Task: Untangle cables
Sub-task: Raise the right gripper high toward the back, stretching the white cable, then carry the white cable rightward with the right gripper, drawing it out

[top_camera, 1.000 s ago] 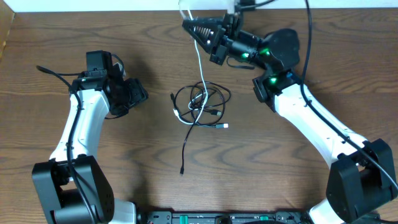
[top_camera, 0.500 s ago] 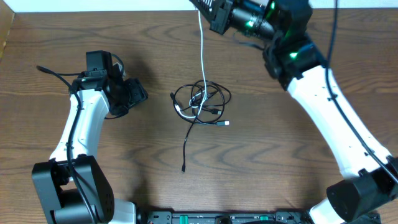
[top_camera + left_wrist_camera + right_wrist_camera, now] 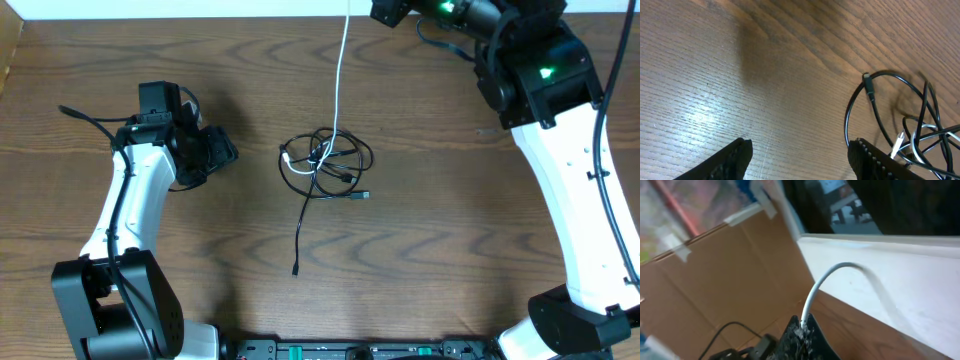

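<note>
The knot of black cables (image 3: 325,165) lies mid-table (image 3: 450,250), one end trailing nearer. From it the white cable (image 3: 341,70) climbs straight to the far edge, apparently pinched by the right gripper (image 3: 802,330). The left gripper (image 3: 799,157), fingers spread, hangs left of the knot.

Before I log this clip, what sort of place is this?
Probably a robotics lab bench: the left arm and right arm mounted at a wood-grain table, a taped cardboard box past its edge, tangled cables on top.
</note>
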Robot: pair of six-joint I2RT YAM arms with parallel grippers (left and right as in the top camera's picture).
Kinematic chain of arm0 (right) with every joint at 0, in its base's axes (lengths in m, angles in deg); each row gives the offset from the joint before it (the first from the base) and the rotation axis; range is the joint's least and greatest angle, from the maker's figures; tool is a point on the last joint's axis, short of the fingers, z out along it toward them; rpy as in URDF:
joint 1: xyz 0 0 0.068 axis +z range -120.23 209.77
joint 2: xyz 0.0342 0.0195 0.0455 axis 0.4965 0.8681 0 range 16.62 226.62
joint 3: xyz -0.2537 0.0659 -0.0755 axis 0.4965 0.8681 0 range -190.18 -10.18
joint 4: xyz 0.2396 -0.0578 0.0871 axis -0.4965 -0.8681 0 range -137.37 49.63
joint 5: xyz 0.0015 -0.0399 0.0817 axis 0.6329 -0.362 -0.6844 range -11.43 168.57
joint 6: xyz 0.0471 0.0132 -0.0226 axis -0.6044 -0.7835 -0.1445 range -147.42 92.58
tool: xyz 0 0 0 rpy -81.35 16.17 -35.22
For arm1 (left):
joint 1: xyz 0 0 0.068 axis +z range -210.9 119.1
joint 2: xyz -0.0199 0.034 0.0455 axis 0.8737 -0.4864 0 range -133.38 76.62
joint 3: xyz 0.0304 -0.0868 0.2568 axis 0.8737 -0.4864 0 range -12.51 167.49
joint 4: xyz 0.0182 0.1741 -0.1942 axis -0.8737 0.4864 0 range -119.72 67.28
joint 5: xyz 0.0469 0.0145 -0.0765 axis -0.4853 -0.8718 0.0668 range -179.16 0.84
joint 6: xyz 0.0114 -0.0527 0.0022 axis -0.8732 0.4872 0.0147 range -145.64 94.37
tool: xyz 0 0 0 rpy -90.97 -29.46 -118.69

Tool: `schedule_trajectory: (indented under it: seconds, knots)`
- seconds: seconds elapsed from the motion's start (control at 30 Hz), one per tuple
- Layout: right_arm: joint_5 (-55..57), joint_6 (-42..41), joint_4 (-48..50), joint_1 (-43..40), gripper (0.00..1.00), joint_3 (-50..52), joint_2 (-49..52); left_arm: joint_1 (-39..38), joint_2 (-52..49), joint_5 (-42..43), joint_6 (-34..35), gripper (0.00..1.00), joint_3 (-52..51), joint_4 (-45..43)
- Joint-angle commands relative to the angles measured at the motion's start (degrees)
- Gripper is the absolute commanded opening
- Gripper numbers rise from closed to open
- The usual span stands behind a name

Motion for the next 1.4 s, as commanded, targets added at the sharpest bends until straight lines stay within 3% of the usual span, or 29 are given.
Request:
schedule_trajectory:
  seconds: [0.0,0.27,0.73,1.0,1.37]
  knots:
    - [-0.6,-0.7,-0.3,-1.1,0.01,-2.1,-1.0,0.2,-0.6,-0.2,-0.9,0.66,-0.5,0.0]
    - [12.3,-4.6,-3.5,-4.6,0.01,-2.5,-1.0,0.2,-0.6,-0.2,-0.9,0.66,-0.5,0.0]
    - [31.4,5.0,-35.2,-6.6,0.01,-2.3,-1.0,0.2,-0.6,-0.2,-0.9,0.66,-0.5,0.0]
    - [45.9,8.5,-48.6,-7.4,0.01,0.7,-0.2,0.2,-0.6,-0.2,-0.9,0.67,-0.5,0.0]
    - [49.0,9.1,-59.5,-20.4,0.01,1.1,6.4,0.2,-0.6,-0.2,-0.9,0.67,-0.5,0.0]
